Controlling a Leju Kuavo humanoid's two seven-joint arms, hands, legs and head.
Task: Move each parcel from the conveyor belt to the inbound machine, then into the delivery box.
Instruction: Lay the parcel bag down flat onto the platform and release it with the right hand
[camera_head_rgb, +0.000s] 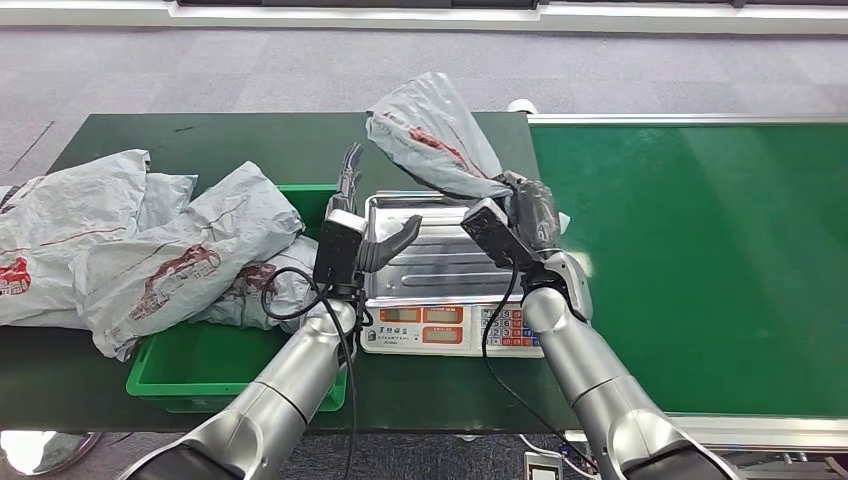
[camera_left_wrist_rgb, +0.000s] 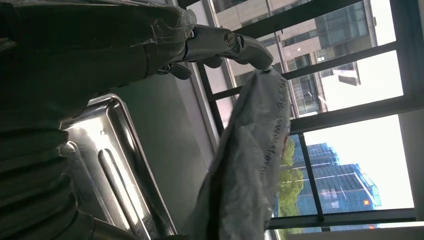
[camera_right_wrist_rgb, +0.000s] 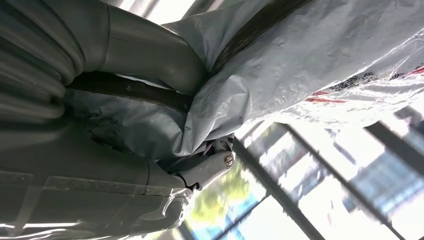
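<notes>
Gripped a grey parcel (camera_head_rgb: 432, 135) in the right hand (camera_head_rgb: 528, 212), raised above the far edge of the scale (camera_head_rgb: 440, 275); fingers mostly buried in crumpled plastic in the right wrist view. Left hand (camera_head_rgb: 352, 232) open at the scale's left edge, holding nothing. Green box (camera_head_rgb: 215, 375) largely hidden under heaped parcels (camera_head_rgb: 140, 250), its far rim barely visible.

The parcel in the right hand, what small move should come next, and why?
Probably lower the parcel onto the scale tray. The right hand grips it raised above the tray's far edge, not resting on it, and the tray is bare. The left hand is open beside the tray, holding nothing, and the other parcels already lie over the green box.
</notes>
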